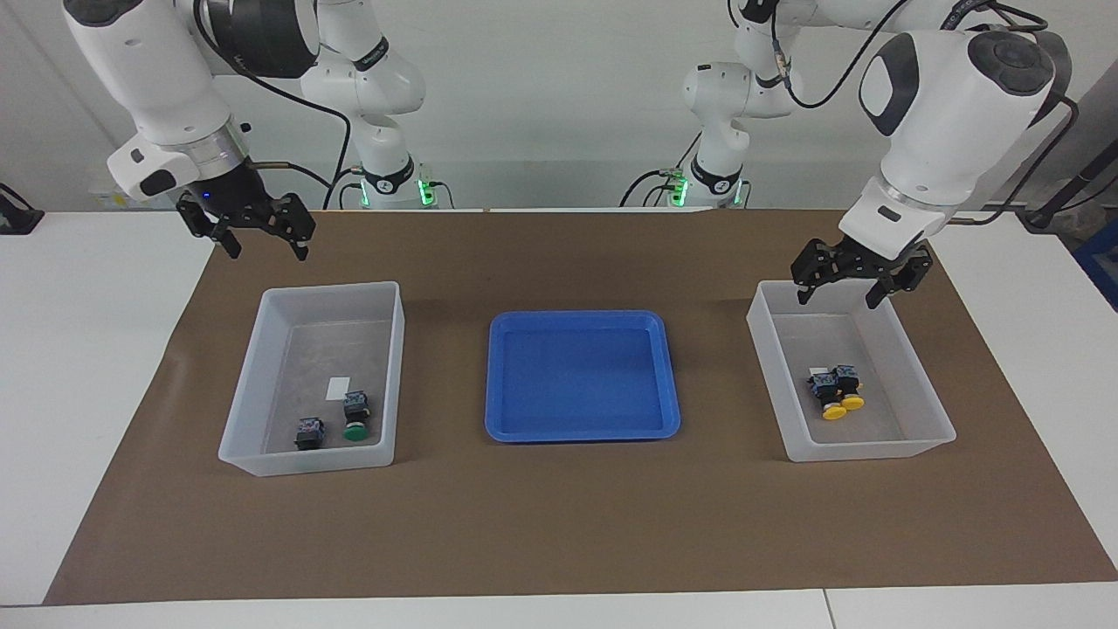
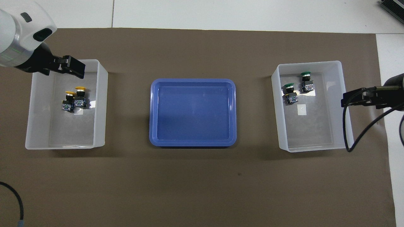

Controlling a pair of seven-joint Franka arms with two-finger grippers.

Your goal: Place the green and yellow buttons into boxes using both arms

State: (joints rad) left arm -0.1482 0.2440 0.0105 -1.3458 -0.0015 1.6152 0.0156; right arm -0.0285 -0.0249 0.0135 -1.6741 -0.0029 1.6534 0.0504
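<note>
Starting at the right arm's end of the table: right gripper (image 1: 267,252), fingers spread wide, nothing between them, up in the air over the outer wall of the box (image 1: 397,367) at that end. Waiting, by the look of it. Below that gripper and toward the tray, two green buttons (image 1: 354,418) side by side on the box floor, next to a small white label (image 1: 337,388).

In the middle, well apart from both grippers, a shallow blue tray (image 1: 576,316) with nothing in it.

At the left arm's end: left gripper (image 1: 836,300), fingers parted wide and carrying nothing, above the second box (image 1: 769,384). Beneath it, two yellow buttons (image 1: 837,393) lying touching, caps pointing away from the robots.

Judging from this, all four buttons boxed and sorted by colour; only the withdrawal left to do. To do it well: raise the left gripper straight up until well above the rim, then swing it away. Keep the fingers spread so as not to catch a wall and drag the light box. Watch the black cable looping off the right wrist (image 2: 348,126), which hangs over the other box's wall in the overhead view.

Underneath, a brown mat (image 1: 559,524), flat and matt, laid over a white table (image 1: 87,349). Around it, a plain pale wall (image 1: 559,105) and green lights at the arm bases (image 1: 426,194).
</note>
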